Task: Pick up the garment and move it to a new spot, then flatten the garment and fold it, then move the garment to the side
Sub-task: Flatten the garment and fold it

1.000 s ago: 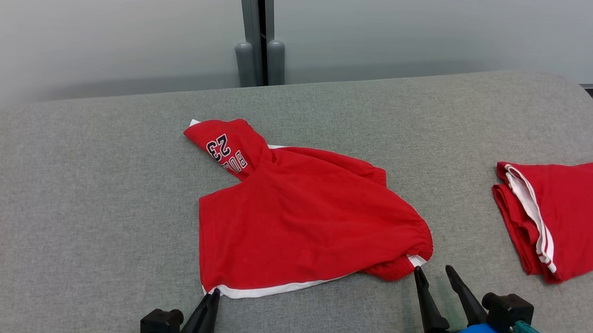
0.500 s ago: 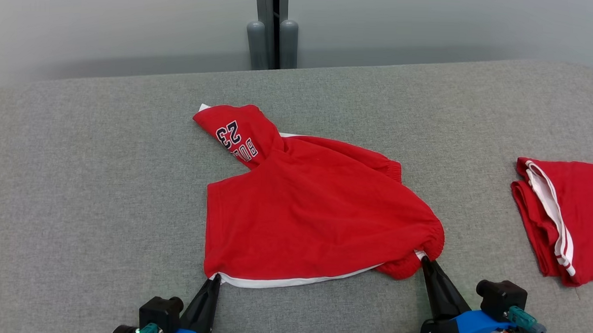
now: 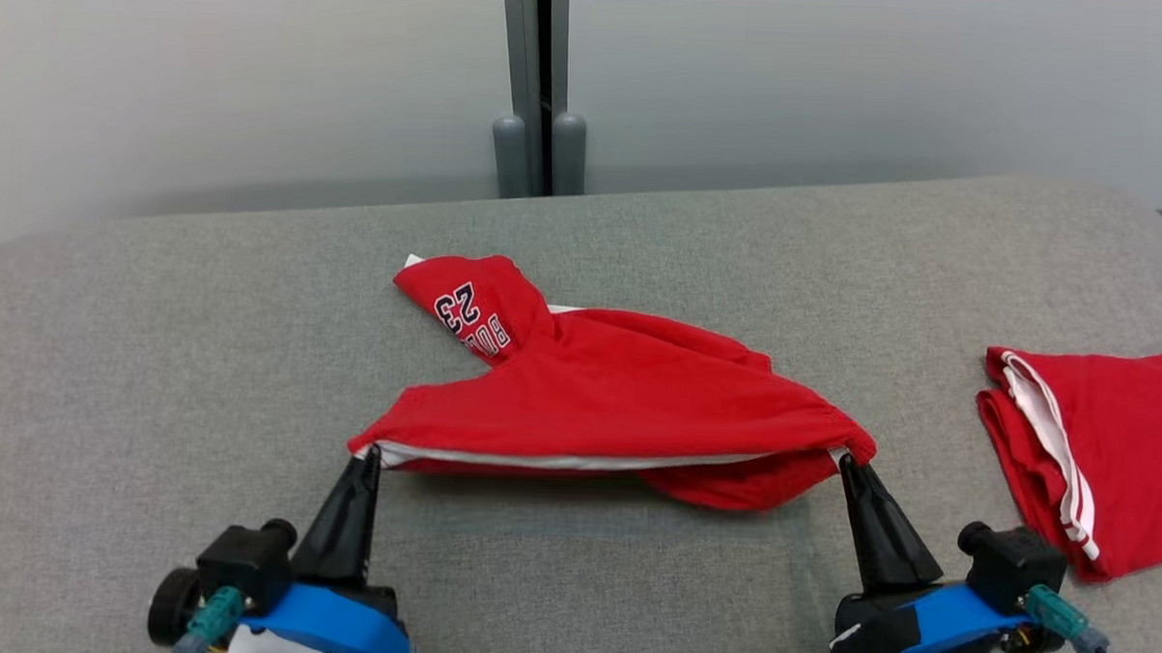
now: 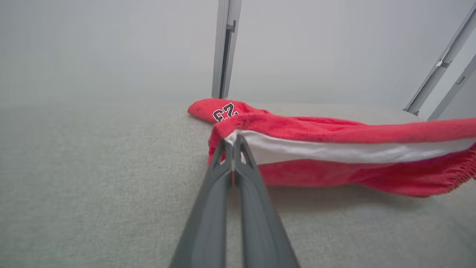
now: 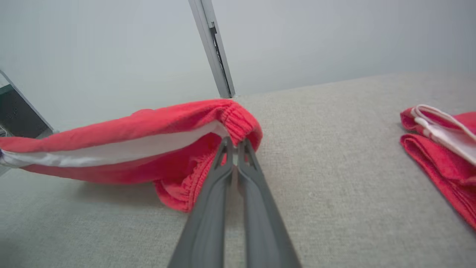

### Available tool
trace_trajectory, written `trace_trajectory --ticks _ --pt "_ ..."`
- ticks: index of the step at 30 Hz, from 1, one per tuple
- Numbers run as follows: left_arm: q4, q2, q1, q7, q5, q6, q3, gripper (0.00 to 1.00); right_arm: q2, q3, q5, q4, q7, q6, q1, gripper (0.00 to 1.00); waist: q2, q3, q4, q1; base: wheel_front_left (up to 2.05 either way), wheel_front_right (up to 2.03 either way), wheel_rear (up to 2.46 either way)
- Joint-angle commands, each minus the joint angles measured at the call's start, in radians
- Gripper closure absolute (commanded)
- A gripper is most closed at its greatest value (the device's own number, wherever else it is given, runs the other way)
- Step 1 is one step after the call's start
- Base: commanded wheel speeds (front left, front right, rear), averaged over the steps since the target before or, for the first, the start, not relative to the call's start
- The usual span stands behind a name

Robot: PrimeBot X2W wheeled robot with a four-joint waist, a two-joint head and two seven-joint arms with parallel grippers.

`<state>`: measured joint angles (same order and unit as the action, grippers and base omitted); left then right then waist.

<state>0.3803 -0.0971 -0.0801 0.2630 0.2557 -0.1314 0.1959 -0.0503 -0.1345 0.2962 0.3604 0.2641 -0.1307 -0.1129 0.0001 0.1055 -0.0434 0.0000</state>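
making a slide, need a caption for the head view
Left gripper and right gripper, jaws shut on the near hem of the red garment, held off the grey surface

Bright, even light with soft shadows and sharp focus.

A folded red cloth with white stripes (image 3: 1118,452) lies at the grey bench's (image 3: 155,350) right edge. A grey post (image 3: 534,83) stands behind.

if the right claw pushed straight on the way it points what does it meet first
The red garment: the right claw is shut on its near corner. Past that, probably the grey surface, though depth is unclear.
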Motion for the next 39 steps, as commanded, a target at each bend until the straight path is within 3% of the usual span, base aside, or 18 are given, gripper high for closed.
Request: trace_trajectory --ticks 1,11,19,25,31,34,39 --pt "-0.040 -0.017 -0.015 0.002 -0.012 0.002 -0.025 1.00 -0.007 0.011 -0.008 -0.029 0.000 0.000 -0.001 1.00 -0.0001 -0.033 -0.013 0.0000 0.00 0.00 0.00" --pt "-0.266 -0.128 -0.162 0.002 -0.090 0.002 -0.108 1.00 -0.130 -0.044 0.046 -0.233 0.002 0.000 -0.167 1.00 -0.0001 -0.115 -0.013 0.0000 0.00 0.00 0.00" --pt "-0.339 -0.209 -0.432 -0.067 -0.112 0.003 -0.135 1.00 -0.206 -0.099 0.100 -0.298 -0.055 0.001 -0.397 1.00 -0.0001 -0.046 0.009 0.0000 0.00 0.00 0.00" --pt "-0.268 -0.211 -0.636 -0.108 -0.124 0.003 -0.097 1.00 -0.226 -0.133 0.059 -0.209 -0.077 0.000 -0.598 1.00 -0.0001 0.109 0.045 0.0000 0.00 0.00 0.00" --pt "-0.118 -0.183 -0.868 -0.022 -0.156 0.036 -0.086 1.00 -0.212 -0.128 -0.079 -0.002 -0.019 0.000 -0.872 1.00 -0.0001 0.234 0.082 0.0000 0.00 0.00 0.00" --pt "-0.056 -0.155 -0.867 -0.006 -0.144 0.041 -0.079 1.00 -0.195 -0.123 -0.125 0.078 -0.004 0.000 -0.913 1.00 -0.0001 0.243 0.098 0.0000 0.00 0.00 0.00" --pt "0.021 -0.121 -0.739 0.002 -0.122 0.035 -0.062 1.00 -0.183 -0.155 -0.132 0.175 0.001 0.000 -0.832 1.00 -0.0001 0.224 0.113 0.0000 0.00 0.00 0.00"
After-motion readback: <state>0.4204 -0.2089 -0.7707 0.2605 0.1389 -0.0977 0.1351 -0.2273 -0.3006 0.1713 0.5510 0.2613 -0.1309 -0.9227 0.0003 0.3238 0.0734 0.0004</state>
